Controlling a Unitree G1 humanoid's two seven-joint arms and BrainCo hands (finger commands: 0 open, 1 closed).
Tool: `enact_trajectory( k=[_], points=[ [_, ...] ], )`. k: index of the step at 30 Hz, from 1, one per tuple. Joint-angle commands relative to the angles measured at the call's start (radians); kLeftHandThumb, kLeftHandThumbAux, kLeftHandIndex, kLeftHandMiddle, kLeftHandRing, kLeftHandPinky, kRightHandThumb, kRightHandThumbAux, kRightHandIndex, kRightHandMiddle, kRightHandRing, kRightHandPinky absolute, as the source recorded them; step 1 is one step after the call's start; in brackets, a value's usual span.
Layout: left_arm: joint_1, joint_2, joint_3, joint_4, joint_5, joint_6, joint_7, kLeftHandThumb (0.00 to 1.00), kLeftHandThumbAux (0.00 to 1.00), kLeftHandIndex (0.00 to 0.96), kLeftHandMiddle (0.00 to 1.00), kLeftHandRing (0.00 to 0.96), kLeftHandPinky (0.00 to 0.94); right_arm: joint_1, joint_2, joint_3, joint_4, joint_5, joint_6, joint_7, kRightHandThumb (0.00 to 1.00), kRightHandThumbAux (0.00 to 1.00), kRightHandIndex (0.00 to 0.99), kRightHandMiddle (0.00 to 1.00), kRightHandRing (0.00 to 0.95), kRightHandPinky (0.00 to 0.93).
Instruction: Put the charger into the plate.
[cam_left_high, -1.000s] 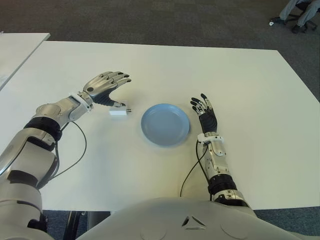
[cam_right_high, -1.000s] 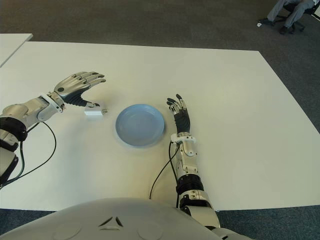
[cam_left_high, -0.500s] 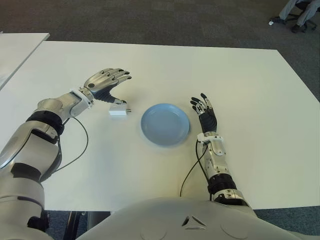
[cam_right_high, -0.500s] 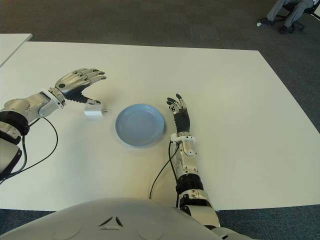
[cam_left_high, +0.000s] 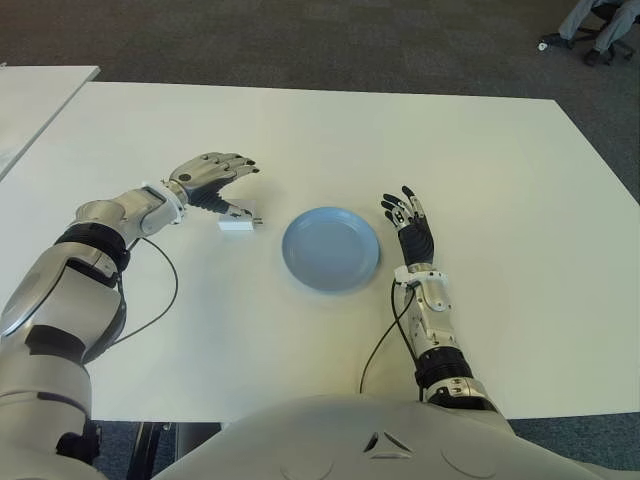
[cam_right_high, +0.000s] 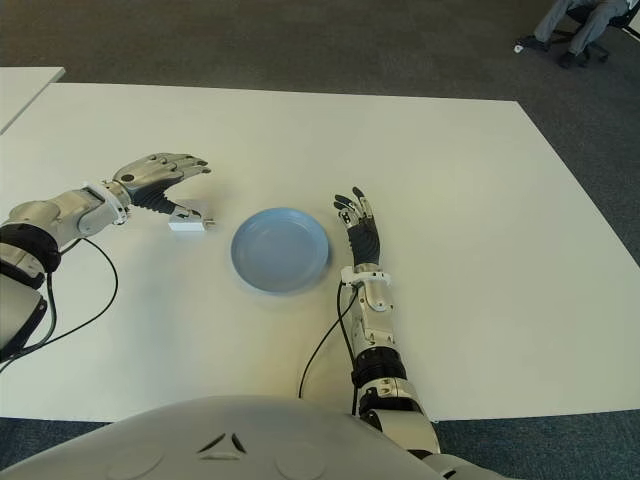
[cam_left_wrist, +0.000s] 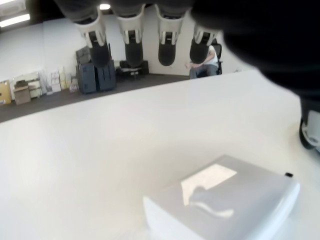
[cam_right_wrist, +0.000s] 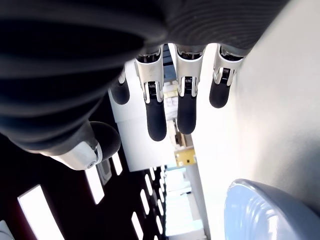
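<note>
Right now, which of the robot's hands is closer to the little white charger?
The left. Its left hand hovers right over the charger, fingers open, not gripping it. The right hand shows on the far side of the plate, well away from the charger.

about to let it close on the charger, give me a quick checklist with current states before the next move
1. Left robot hand above the small white block-shaped charger: ok.
2. Left fingers open, holding nothing: ok.
3. Charger lying on the white table, not yet lifted: ok.
4. Round light-blue plate bare, beside the charger on its right: ok.
5. Right robot hand open, right of the plate, out of the path: ok.
6. Thumb contact with the charger: none.
</note>
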Motion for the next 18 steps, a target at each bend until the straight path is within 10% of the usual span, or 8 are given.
enact_trajectory(
  k=[1, 18],
  points=[
    [0.019, 0.001, 0.0, 0.005, -0.03, -0.019, -0.079, 0.201, 0.286, 0.0, 0.0, 0.0, 0.0, 0.019, 0.028, 0.0, 0.027, 0.0, 0.015, -0.007, 0.0, 0.566, 0.064, 0.266, 0.215, 0.133],
    [0.069, 0.019, -0.001, -0.038, -0.063, -0.028, -0.2, 0.213, 0.206, 0.0, 0.0, 0.0, 0.0, 0.024, 0.024, -0.001, 0.021, 0.003, 0.007, -0.001, 0.0, 0.601, 0.051, 0.255, 0.206, 0.126]
  ],
)
